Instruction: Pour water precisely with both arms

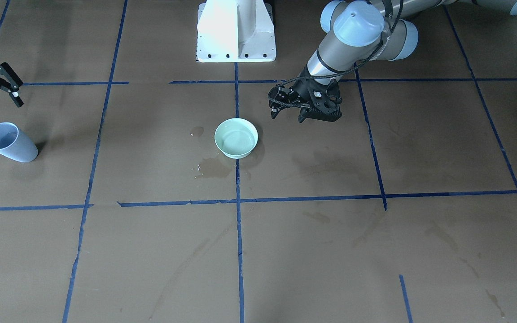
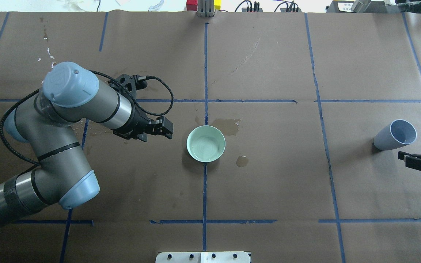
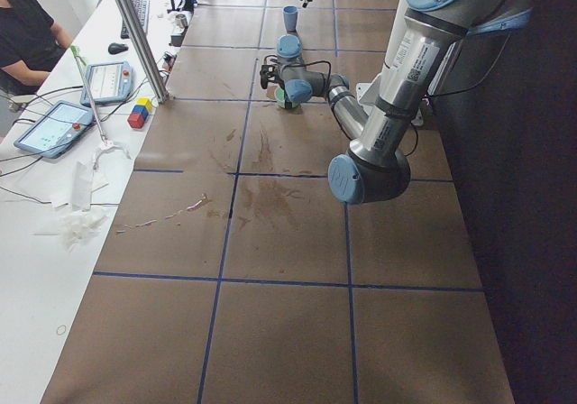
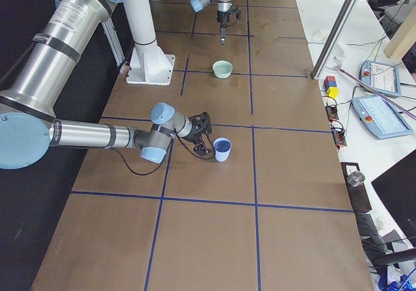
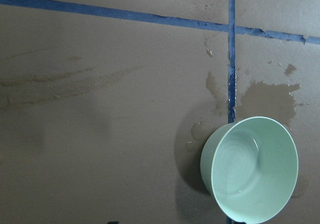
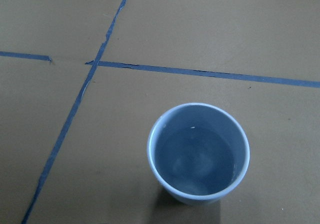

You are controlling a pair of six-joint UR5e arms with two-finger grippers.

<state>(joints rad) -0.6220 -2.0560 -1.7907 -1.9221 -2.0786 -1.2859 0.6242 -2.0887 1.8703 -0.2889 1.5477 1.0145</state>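
A light-blue cup stands upright at the table's right end and holds clear water; it also shows in the overhead view. My right gripper is open and empty, just beside and above the cup, apart from it. A mint-green bowl sits at the table's middle on a blue tape line, with perhaps a thin film of water in it. My left gripper hovers just beside the bowl, open and empty, without touching it. The bowl shows at the lower right of the left wrist view.
Darker wet stains lie on the brown paper around the bowl, with a smaller one near it. The white pedestal stands behind the bowl. Blue tape lines cross the table. Tablets and coloured blocks sit on the operators' side.
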